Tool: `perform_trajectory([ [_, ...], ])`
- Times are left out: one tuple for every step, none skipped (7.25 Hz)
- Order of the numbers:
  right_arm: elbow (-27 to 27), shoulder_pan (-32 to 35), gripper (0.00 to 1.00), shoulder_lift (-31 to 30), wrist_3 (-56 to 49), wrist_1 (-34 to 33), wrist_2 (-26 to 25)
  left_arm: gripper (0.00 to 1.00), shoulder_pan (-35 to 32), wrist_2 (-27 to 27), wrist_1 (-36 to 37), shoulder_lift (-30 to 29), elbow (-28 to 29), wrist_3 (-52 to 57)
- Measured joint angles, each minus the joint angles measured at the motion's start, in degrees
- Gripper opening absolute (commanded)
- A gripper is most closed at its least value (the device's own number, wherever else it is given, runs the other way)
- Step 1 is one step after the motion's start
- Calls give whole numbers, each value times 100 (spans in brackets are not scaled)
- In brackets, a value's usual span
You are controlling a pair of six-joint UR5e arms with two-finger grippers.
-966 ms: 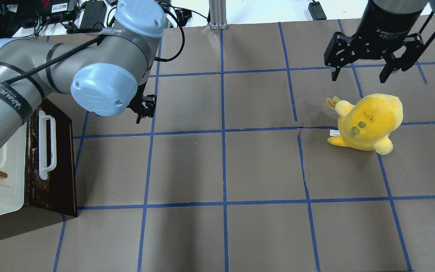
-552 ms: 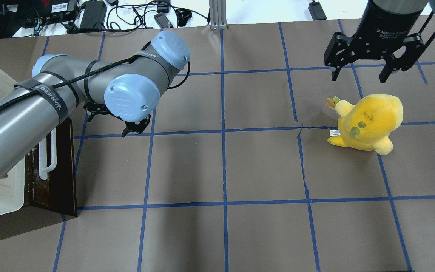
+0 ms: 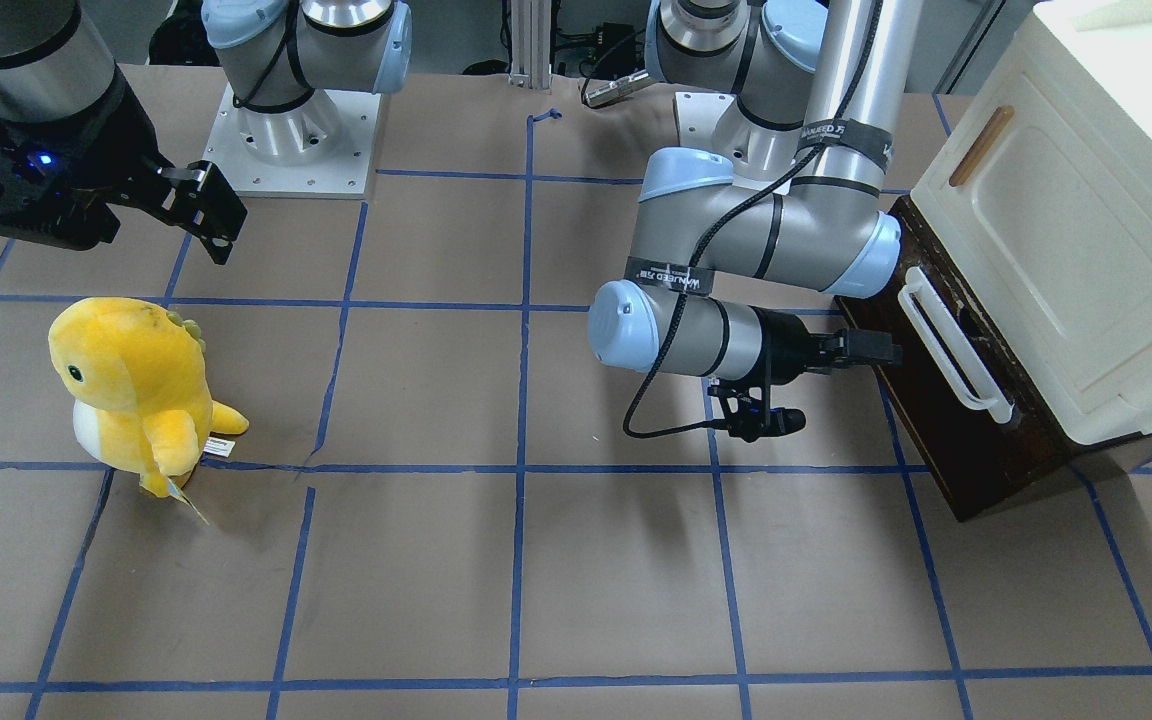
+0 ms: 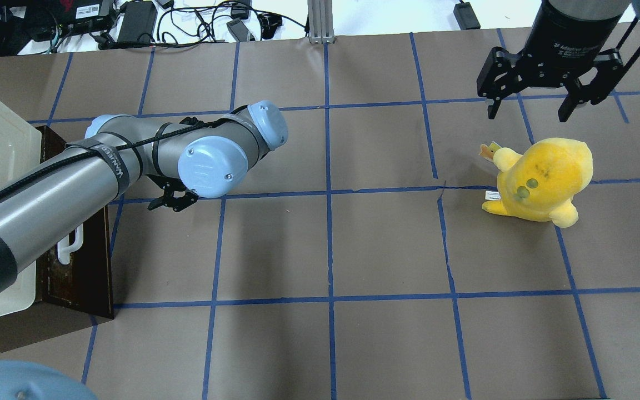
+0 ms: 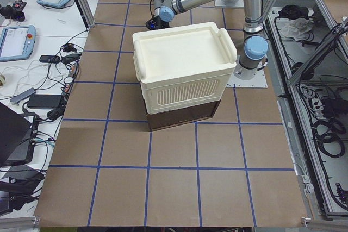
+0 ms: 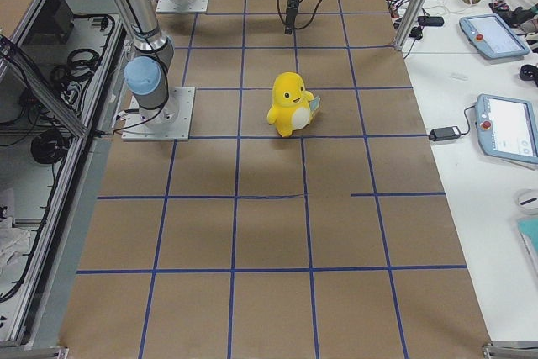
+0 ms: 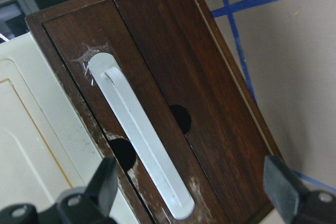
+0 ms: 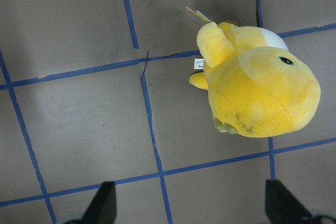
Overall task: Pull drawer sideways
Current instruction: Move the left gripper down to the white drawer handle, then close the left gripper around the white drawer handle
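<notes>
The dark brown drawer (image 3: pixel 966 440) sits under a cream-white cabinet at the table's left end. Its long white bar handle (image 3: pixel 951 345) runs across the front. In the left wrist view the drawer (image 7: pixel 210 72) and handle (image 7: pixel 139 135) fill the frame. My left gripper (image 3: pixel 878 350) is level with the drawer front, points at it near the handle and touches nothing. Its jaws stand wide open and empty in the left wrist view (image 7: pixel 191 195). My right gripper (image 4: pixel 526 114) hangs open and empty over the far right of the table.
The cream-white cabinet (image 3: pixel 1066 230) with a small tan handle (image 3: pixel 981 145) stands on the drawer. A yellow plush toy (image 4: pixel 542 178) stands on the right side, just below my right gripper. Brown paper with blue tape lines (image 4: pixel 328 194) covers the table.
My left arm has swung down and forward, and its wrist has turned so that the gripper faces the drawer front. The right arm and the plush toy have not moved.
</notes>
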Motion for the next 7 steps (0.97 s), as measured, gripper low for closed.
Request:
perform_trajectory([
  [0, 1, 100, 0, 0, 0, 0, 100, 191, 239, -147, -75, -45, -86],
  [0, 1, 100, 0, 0, 0, 0, 100, 339, 386, -304, -133, -60, -156],
  [0, 3, 100, 0, 0, 0, 0, 96, 493, 479, -385, -184, -63, -195],
  [0, 3, 100, 0, 0, 0, 0, 96, 657, 557, -448, -220, -67, -212],
  [0, 1, 100, 0, 0, 0, 0, 94, 752, 612, -503, -239, -72, -221],
  [0, 0, 100, 0, 0, 0, 0, 85, 798, 648, -530, -249, -81, -233],
  [0, 0, 100, 0, 0, 0, 0, 81, 816, 669, -540, -255, -94, -253],
])
